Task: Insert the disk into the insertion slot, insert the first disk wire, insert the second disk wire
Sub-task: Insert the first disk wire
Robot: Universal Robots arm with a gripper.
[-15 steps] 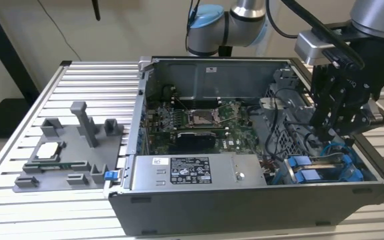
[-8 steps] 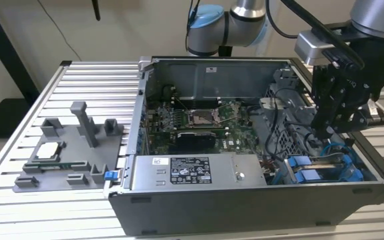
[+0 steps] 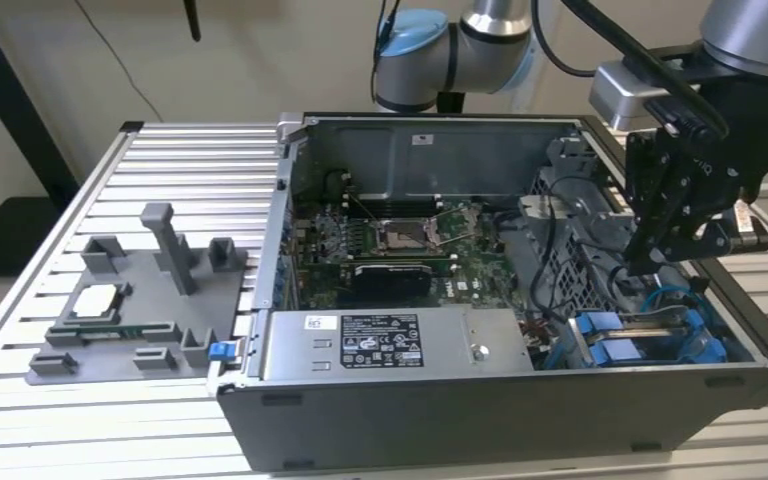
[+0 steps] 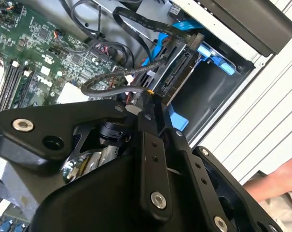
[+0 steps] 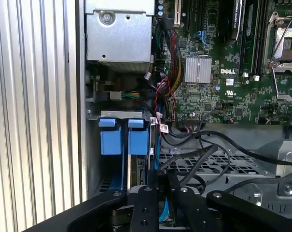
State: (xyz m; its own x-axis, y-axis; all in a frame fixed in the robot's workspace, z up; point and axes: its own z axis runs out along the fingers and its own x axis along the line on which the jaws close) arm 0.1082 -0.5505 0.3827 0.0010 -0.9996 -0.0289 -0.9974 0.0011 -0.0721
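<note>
The disk (image 4: 177, 72) sits in the insertion slot (image 5: 121, 115), showing its dark connector edge and clipped in a bright blue carrier. In the exterior view that bay lies at four o'clock from the motherboard (image 3: 398, 240). The gripper (image 4: 148, 99) is narrow, pinching the end of a black wire (image 4: 112, 84) right at the disk's connector edge.

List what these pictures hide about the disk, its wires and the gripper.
1. Second wrist view: the black metal gripper masks the end of the black braided wire; grip unclear.
2. Same view: the flat silver-grey disk in its blue carrier lies edge-on; label face hidden.
3. Exterior view: the gripper is behind the grey sheet-metal insertion slot; disk seating unclear.
</note>
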